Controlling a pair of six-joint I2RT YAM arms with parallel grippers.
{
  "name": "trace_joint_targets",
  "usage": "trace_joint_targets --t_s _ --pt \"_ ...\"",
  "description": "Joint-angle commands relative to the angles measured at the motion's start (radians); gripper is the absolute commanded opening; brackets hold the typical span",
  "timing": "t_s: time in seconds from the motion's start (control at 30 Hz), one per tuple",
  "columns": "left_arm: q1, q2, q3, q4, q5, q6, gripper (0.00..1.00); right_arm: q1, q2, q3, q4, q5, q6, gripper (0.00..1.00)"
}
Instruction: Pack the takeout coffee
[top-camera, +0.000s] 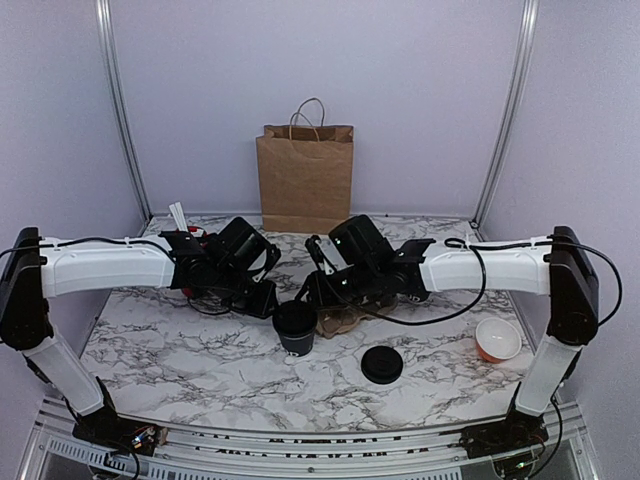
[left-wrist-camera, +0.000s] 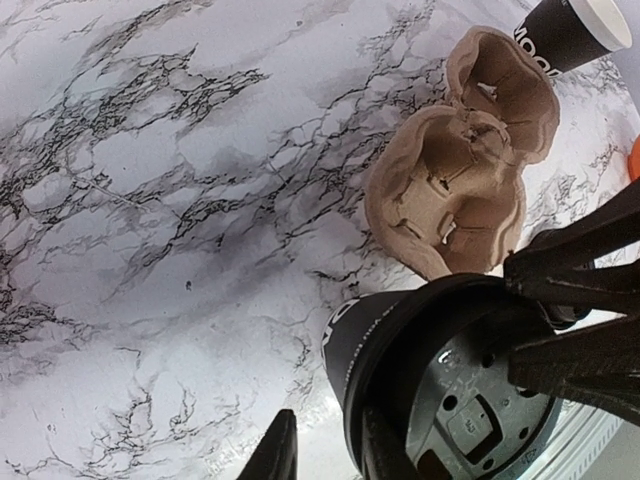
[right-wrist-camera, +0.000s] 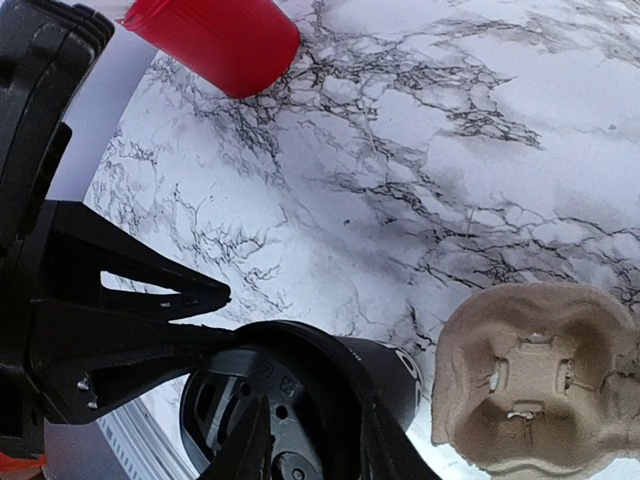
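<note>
Cup (top-camera: 295, 327) upright — long axis vertical, mouth up; left gripper (left-wrist-camera: 325, 455), right gripper (right-wrist-camera: 315, 450) straddle its rim — grip unclear.

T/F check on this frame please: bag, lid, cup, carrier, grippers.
1. The paper bag stands upright at the back of the table. True.
2. The lid is on the coffee cup. True: the cup is covered, and another lid lies flat on the table, off to the cup's right.
3. The coffee cup sits in the carrier. False: it stands on the table beside the carrier, and the wells in view are empty.
4. The left gripper and right gripper are both at the coffee cup's rim. True.
</note>
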Motion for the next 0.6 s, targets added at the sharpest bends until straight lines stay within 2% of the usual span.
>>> trace_joint_targets --t_s 0.0,0.57 --pt "-0.006 0.019 0.027 -0.112 -0.007 0.028 0.23 0.002 0.000 0.049 -0.036 0.042 -0.021 0.30" --pt "0.004 -0.034 0.071 -0.144 0.023 0.026 0.25 -0.005 -0.042 0.044 -0.099 0.091 -0.052 0.30"
